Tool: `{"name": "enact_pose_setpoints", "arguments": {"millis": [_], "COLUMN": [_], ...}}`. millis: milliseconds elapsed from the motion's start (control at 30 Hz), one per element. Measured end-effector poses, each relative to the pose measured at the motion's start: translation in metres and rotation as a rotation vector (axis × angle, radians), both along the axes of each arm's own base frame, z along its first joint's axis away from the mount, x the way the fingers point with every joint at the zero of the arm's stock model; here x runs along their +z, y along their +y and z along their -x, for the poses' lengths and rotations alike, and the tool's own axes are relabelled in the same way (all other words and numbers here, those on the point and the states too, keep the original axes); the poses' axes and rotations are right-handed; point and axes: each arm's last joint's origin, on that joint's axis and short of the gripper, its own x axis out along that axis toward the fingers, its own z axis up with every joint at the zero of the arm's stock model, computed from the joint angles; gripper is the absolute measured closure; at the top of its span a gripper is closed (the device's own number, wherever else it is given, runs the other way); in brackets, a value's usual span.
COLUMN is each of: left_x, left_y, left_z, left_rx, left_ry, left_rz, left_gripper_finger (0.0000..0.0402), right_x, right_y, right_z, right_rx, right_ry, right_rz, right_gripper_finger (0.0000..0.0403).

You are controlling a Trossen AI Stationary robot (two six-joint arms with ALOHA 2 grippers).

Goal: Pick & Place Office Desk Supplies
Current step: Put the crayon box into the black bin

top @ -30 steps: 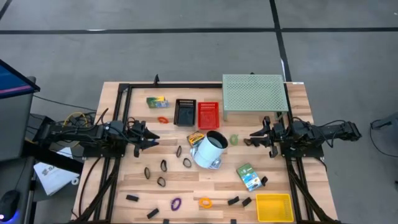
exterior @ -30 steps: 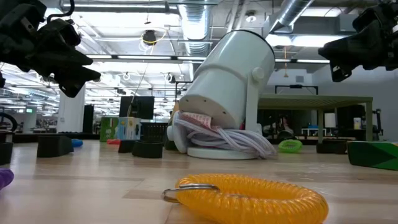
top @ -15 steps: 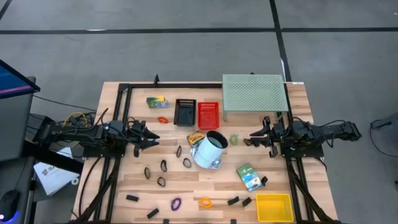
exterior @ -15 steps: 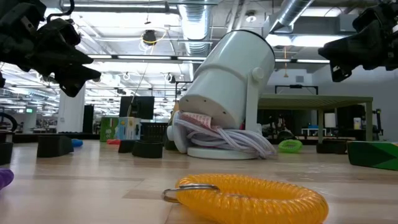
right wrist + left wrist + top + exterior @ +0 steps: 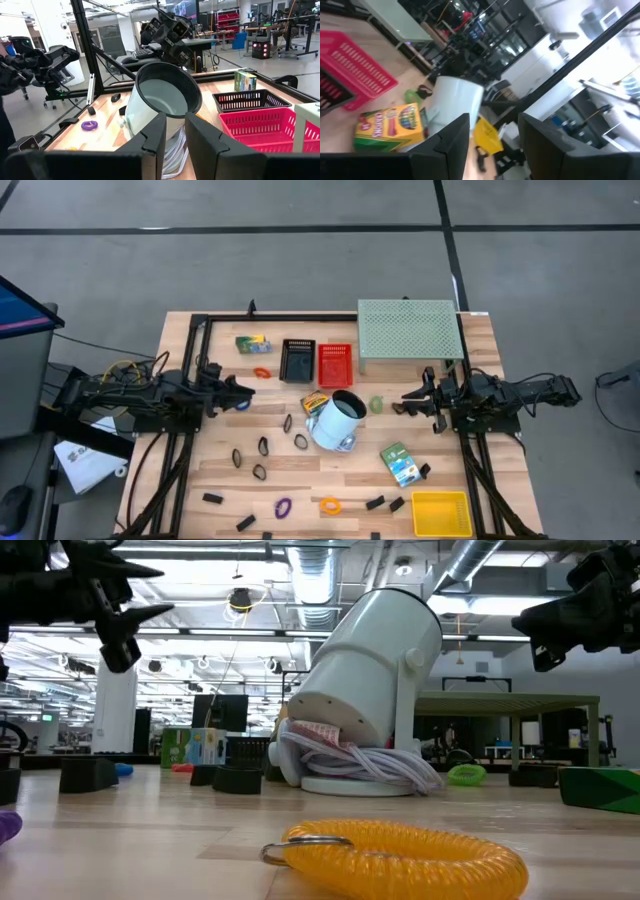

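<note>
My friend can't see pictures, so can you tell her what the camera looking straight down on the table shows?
A wooden table seen from above holds a tipped white lamp in the middle, with black clips, coloured rings and crayon boxes scattered around it. Black, red and yellow bins and a green stand sit near the edges. The left gripper and right gripper hover at either side, holding nothing.

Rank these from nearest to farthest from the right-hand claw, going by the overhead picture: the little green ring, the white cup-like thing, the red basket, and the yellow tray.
Measured from the right gripper in the high view:
1. Green ring: just ahead of the fingertips, toward the table's middle.
2. White cup: beyond the ring, at the middle.
3. Red basket: toward the back.
4. Yellow tray: farthest, at the front right corner.
</note>
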Motion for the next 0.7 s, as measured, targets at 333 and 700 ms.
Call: {"name": "enact_pose_setpoints", "arguments": {"millis": [333,700], "left_x": [0.002,0.003], "left_y": [0.0,0.004], "left_z": [0.0,-0.003], "left_rx": [0.005,0.096], "left_ry": [-0.022,-0.058], "left_rz": [0.053,0.339], "left_gripper_finger": [0.0238,0.0238], "right_x": [0.0,0.017], "right_y": [0.0,-0.002], "right_z": [0.0,0.002], "right_rx": [0.0,-0.022], "right_ry": [0.0,-0.175], "right_rz": [0.0,-0.083], "right_gripper_finger": [0.0333,0.0333]}}
